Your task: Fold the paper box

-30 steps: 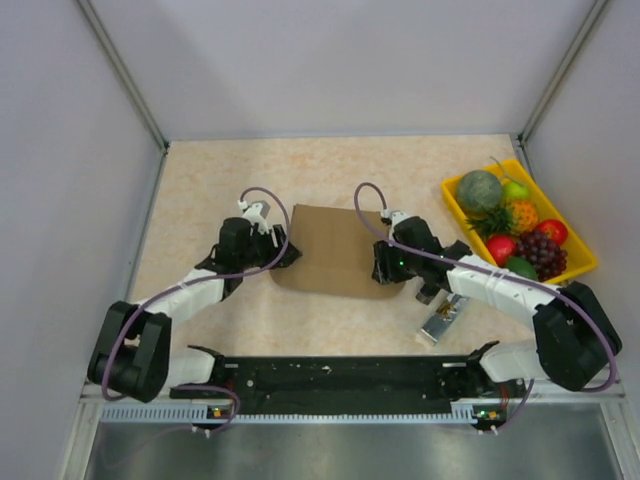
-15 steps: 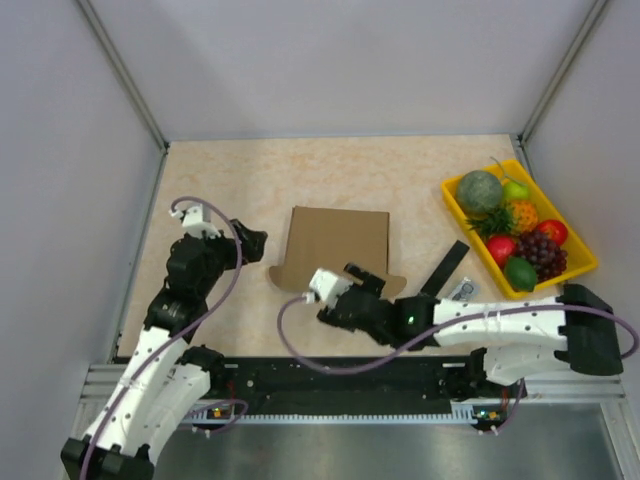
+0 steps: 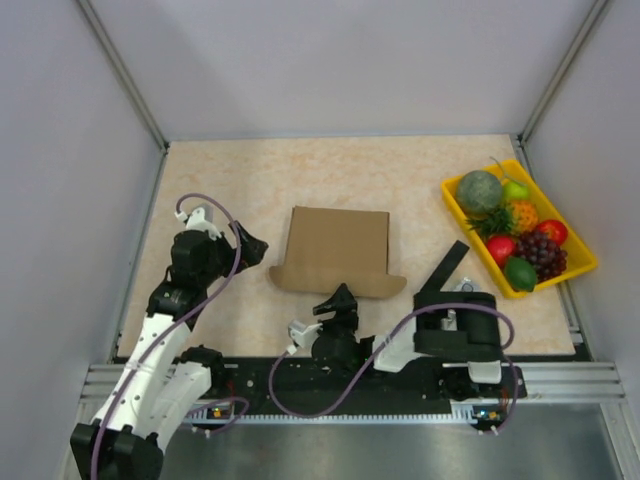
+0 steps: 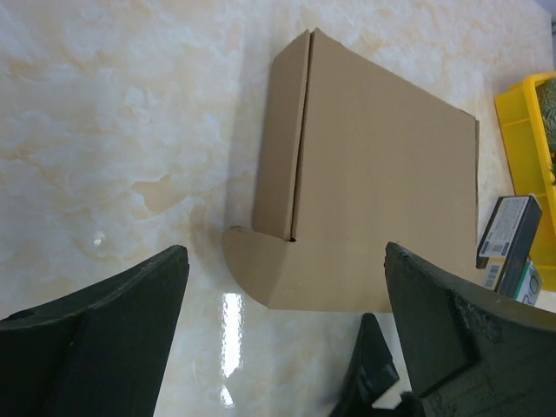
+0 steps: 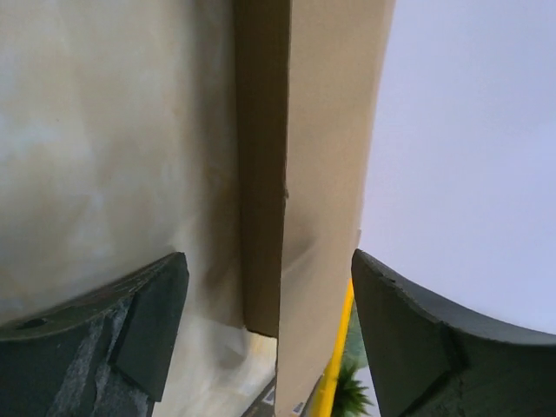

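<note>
- Paper box [image 3: 336, 243]: brown cardboard, centre of the overhead view, resting on the table [image 3: 230, 180]. Its top panel lay flat. A flap with rounded corners [image 3: 340, 283] splayed out along the lower edge, and we judged it untucked.
- Left gripper [image 3: 252, 245]: left of centre, just beside the box's left edge but apart from it. The fingers were spread wide and held nothing.
- Right gripper [image 3: 338, 300]: lower centre, just below the splayed flap. The fingers were apart and empty.
- Yellow tray [image 3: 563, 279] of fruit: upper right. A black strip [image 3: 446, 265] and a small carton [image 3: 463, 290] lay between it and the box.
- Hazard, first: with nothing pinning the light box, we judged that a push on the flap could slide it across the smooth table instead of folding it.
- Hazard, second: a finger meeting the flap edge-on could crumple the cardboard off its crease.
- Hazard, third: a rightward shove could drive the box into the strip and carton.
</note>
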Tool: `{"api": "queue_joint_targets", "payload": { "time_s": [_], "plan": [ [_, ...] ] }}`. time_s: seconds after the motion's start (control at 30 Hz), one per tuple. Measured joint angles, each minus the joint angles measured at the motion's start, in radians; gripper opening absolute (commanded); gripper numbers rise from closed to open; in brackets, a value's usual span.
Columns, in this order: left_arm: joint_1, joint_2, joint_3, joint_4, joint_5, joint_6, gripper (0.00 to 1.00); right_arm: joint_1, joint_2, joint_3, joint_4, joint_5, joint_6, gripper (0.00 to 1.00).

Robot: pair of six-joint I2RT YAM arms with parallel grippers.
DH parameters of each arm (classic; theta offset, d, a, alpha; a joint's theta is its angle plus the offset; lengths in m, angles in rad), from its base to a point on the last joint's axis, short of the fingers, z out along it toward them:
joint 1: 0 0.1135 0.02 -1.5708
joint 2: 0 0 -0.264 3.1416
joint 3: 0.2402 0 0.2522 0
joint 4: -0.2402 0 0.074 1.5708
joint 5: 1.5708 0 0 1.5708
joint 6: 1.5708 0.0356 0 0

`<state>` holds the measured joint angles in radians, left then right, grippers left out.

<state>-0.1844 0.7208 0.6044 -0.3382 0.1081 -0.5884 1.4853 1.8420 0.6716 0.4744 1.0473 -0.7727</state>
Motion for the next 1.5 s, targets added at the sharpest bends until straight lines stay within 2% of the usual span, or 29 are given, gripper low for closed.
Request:
{"api": "queue_joint_targets", "payload": {
  "time_s": [0.2,0.33,0.37,0.43,0.53,0.6,0.77,0.87,0.93,1.03,1.1,1.13,1.17,1.2,1.33,1.5],
  "plan": [
    [0.048,-0.005,0.002,0.011,0.126,-0.001,0.98,-0.009,0.235,-0.021,0.593,0.146,-0.434,0.77],
    [0.06,-0.023,0.002,0.04,0.177,-0.001,0.98,-0.036,0.278,-0.024,0.743,0.16,-0.568,0.67],
    [0.061,-0.022,0.001,0.046,0.187,-0.001,0.98,-0.044,0.277,-0.026,0.757,0.159,-0.577,0.6],
    [0.063,-0.023,-0.002,0.053,0.202,-0.001,0.98,-0.056,0.252,-0.032,0.718,0.146,-0.531,0.54],
    [0.068,-0.02,-0.011,0.069,0.224,-0.004,0.98,-0.074,0.104,-0.032,0.406,0.059,-0.296,0.49],
    [0.072,-0.016,-0.013,0.07,0.236,-0.007,0.98,-0.082,0.019,-0.024,0.287,0.024,-0.183,0.45],
    [0.077,-0.006,-0.029,0.103,0.262,-0.016,0.98,-0.094,-0.019,-0.002,0.163,-0.014,-0.055,0.28],
    [0.08,0.026,-0.037,0.125,0.281,-0.023,0.98,-0.094,0.002,-0.002,0.111,-0.033,-0.026,0.23],
    [0.081,0.059,-0.037,0.132,0.299,-0.024,0.98,-0.094,0.004,-0.002,0.1,-0.035,-0.021,0.23],
    [0.093,0.113,-0.038,0.145,0.323,-0.024,0.98,-0.094,0.004,0.007,0.075,-0.035,-0.005,0.25],
    [0.101,0.142,-0.04,0.161,0.335,-0.028,0.95,-0.094,0.004,0.013,0.058,-0.036,0.006,0.34],
    [0.105,0.163,-0.043,0.183,0.352,-0.031,0.93,-0.094,0.004,0.017,0.044,-0.039,0.019,0.4],
    [0.107,0.174,-0.043,0.191,0.357,-0.033,0.93,-0.095,0.003,0.02,0.029,-0.048,0.035,0.58],
    [0.108,0.196,-0.043,0.208,0.374,-0.031,0.93,-0.095,0.002,0.024,0.002,-0.062,0.058,0.63],
    [0.108,0.313,-0.018,0.217,0.413,0.007,0.94,-0.093,-0.038,0.037,-0.162,-0.089,0.175,0.71],
    [0.107,0.433,0.026,0.21,0.413,0.05,0.92,-0.092,-0.347,0.077,-0.462,-0.161,0.437,0.78]
  ]
}}
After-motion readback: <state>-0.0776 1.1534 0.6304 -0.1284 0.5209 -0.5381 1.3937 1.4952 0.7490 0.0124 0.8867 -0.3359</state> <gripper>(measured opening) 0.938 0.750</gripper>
